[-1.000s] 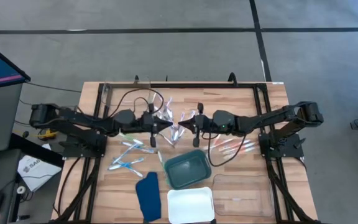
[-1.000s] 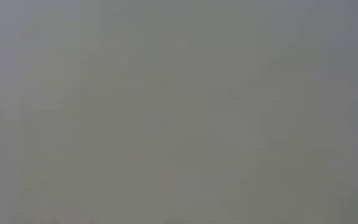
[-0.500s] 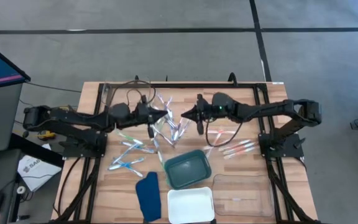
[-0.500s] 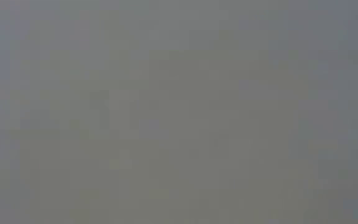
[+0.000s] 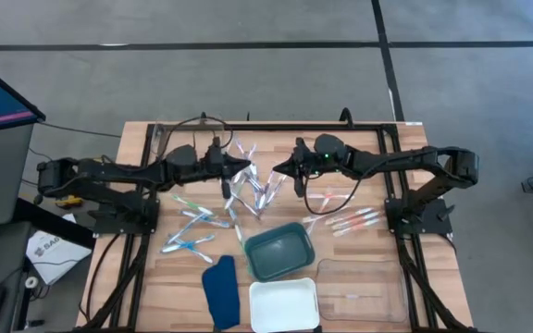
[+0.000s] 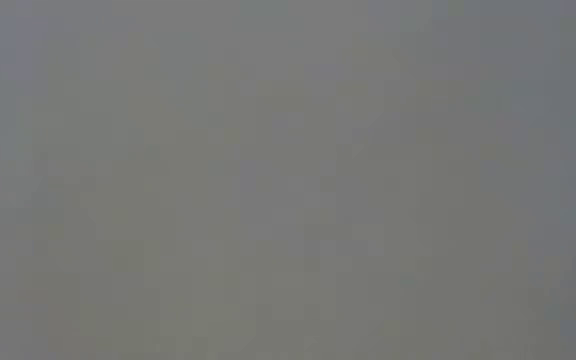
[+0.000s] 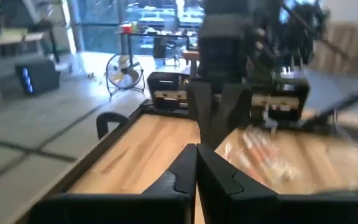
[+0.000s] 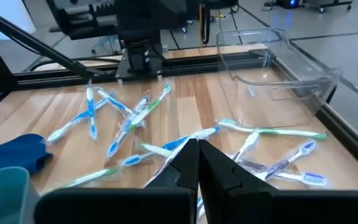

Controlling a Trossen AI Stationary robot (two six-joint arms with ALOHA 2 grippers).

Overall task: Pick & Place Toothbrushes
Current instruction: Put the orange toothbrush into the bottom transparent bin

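With both the left gripper and right gripper being held fully closed and empty at centre frame, above the toothbrushes being left scattered just below, a collision or knocked, scattered sticks are being risked.

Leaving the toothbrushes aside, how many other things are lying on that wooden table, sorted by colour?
Dark green tray: 1
White tray: 1
Clear containers: 2, a clear tray beside the white one and a clear bin at the far corner
Dark blue cloth: 1
Total: 5
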